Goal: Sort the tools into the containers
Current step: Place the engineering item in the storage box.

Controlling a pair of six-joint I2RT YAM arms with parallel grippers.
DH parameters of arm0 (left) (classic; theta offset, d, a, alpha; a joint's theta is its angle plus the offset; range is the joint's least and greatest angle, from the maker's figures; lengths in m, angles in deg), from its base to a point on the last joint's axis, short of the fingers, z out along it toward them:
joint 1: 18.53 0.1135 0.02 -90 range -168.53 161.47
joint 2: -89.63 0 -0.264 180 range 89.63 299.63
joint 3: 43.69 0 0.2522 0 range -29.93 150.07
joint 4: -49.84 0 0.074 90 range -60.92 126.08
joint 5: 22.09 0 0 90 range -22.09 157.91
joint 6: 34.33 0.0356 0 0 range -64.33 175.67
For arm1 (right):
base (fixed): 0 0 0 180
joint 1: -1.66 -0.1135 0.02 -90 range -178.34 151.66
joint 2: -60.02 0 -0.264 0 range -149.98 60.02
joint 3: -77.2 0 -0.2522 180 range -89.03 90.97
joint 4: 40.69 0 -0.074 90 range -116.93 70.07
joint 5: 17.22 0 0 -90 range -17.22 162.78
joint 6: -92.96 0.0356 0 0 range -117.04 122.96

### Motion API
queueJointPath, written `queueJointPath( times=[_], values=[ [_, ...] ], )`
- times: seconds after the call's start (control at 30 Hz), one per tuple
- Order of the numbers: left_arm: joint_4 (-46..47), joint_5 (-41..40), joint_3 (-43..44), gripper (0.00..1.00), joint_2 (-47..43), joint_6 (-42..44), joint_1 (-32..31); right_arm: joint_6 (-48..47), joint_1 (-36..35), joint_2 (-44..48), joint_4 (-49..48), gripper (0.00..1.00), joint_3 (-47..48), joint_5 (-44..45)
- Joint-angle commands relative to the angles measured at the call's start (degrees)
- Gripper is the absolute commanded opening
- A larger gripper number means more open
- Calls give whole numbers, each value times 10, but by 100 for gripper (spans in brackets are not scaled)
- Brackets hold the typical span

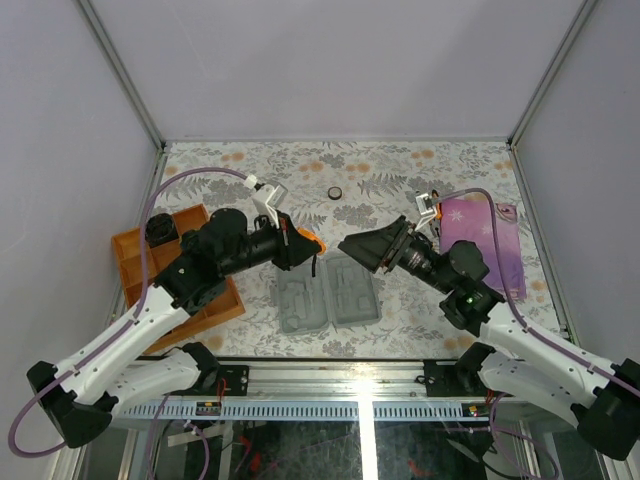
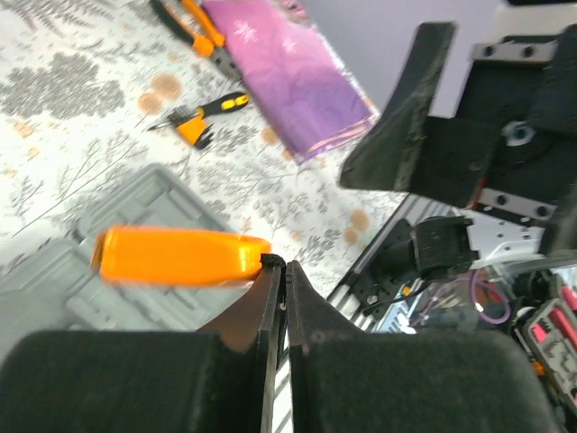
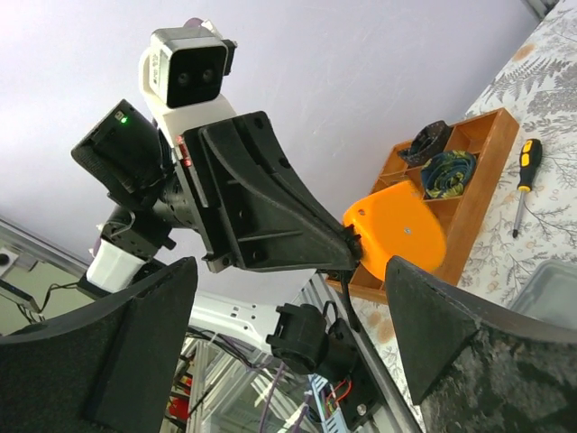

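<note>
- One orange tape measure, pinched at the closed left gripper's tips.
- One right gripper opposite, spread wide, empty.
- One grey case beneath the left gripper: blurred, cut off.

The tape measure is smooth orange plastic, the tool case matt grey plastic, the cloth satiny.

Table is covered w/ grey floral-print sheet; it is enclosed by plain pale walls, w/ metal frame posts at corners.
</note>
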Motion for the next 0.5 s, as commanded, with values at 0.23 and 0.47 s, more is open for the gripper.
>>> queueJointPath(
  times=[0.23, 0.47],
  values=[
    [-160, -83, 70, 0, 18, 116, 0, -83, -4, 84, 155, 91, -23, 61],
    [-212, -119, 84, 0, 70, 161, -1, -101, -4, 140, 237, 91, -43, 114]
  ],
)
